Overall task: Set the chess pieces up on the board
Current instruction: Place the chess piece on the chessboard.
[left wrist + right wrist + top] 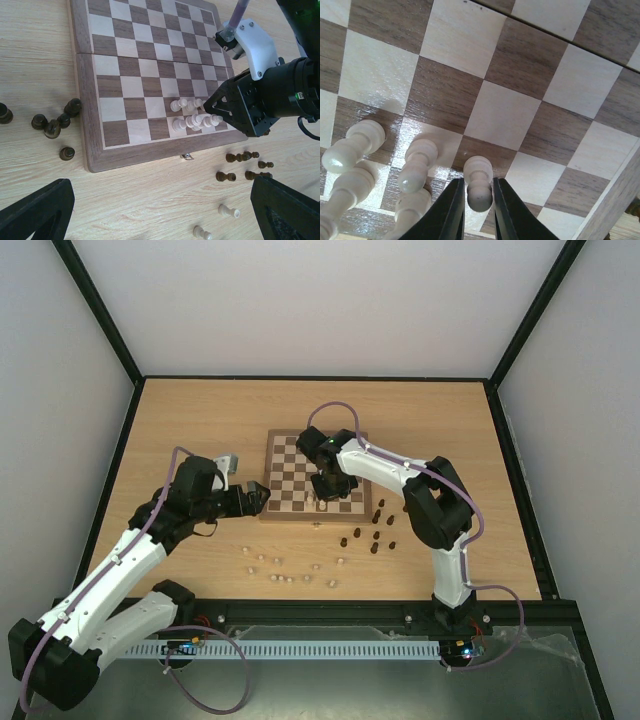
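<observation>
A cream pawn (479, 175) is pinched by the right pincer (478, 192) on the board (500, 115). The left pincer (160, 200) is held wide apart.

Cream pieces (192, 119) stand on the board (131, 60); dark pieces (52, 124) rest beside it

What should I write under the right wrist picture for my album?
Right gripper pinching a cream pawn on the chessboard, other cream pieces alongside.
</observation>
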Controlling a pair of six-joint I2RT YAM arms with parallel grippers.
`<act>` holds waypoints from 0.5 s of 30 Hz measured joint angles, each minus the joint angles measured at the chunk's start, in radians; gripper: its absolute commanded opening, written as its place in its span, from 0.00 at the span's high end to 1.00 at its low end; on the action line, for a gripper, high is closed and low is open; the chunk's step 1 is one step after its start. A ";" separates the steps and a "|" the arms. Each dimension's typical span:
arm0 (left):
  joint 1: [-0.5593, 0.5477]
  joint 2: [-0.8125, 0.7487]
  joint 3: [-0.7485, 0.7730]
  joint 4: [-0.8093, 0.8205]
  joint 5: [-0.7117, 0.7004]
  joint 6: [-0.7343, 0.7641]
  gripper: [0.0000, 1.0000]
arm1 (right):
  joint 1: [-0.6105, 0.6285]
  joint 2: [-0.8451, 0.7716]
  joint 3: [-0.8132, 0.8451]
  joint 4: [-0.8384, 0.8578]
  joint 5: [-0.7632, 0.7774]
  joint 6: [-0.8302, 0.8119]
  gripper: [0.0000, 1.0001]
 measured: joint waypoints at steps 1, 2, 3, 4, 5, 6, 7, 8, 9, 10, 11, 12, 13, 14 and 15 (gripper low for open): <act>0.000 0.000 0.000 0.000 0.000 0.000 0.01 | 0.000 0.002 0.000 0.003 -0.001 0.000 0.79; 0.000 0.000 0.000 0.000 0.000 0.000 0.01 | -0.002 0.004 -0.001 0.004 0.000 -0.002 0.77; 0.000 0.000 0.000 0.000 0.000 0.000 0.01 | -0.002 0.005 -0.001 0.005 -0.001 0.000 0.77; 0.000 0.000 0.000 0.000 0.000 0.000 0.01 | -0.004 0.005 -0.001 0.005 -0.001 -0.003 0.76; 0.001 0.000 0.000 0.000 0.000 0.000 0.00 | -0.005 0.005 -0.001 0.006 -0.001 -0.003 0.76; 0.002 0.000 0.000 0.000 0.000 0.000 0.00 | -0.006 0.005 -0.001 0.006 0.000 -0.003 0.74; 0.003 0.000 0.000 0.000 0.000 0.000 0.01 | -0.007 0.005 -0.001 0.006 0.000 -0.003 0.73; 0.003 0.000 0.000 0.000 0.000 0.000 0.01 | -0.008 0.005 -0.001 0.005 0.000 -0.004 0.72; 0.005 0.000 0.000 0.000 0.000 0.000 0.01 | -0.008 0.005 -0.001 0.006 0.002 -0.005 0.71; 0.005 0.000 0.000 0.000 0.000 0.000 0.00 | -0.009 0.005 -0.001 0.006 0.003 -0.006 0.70; 0.005 0.001 0.000 0.000 0.000 0.000 0.01 | -0.010 0.005 -0.001 0.005 0.004 -0.006 0.67; 0.005 0.002 0.000 0.000 0.000 0.000 0.01 | -0.010 0.005 -0.001 0.005 0.005 -0.007 0.64; 0.005 0.003 0.000 0.000 0.000 0.000 0.01 | -0.011 0.005 -0.001 0.005 0.006 -0.008 0.61; 0.005 0.005 0.000 0.000 -0.001 0.000 0.01 | -0.011 0.003 -0.001 0.005 0.010 -0.007 0.56; 0.005 0.008 0.000 0.000 -0.002 0.000 0.01 | -0.012 0.000 -0.001 0.004 0.015 -0.010 0.51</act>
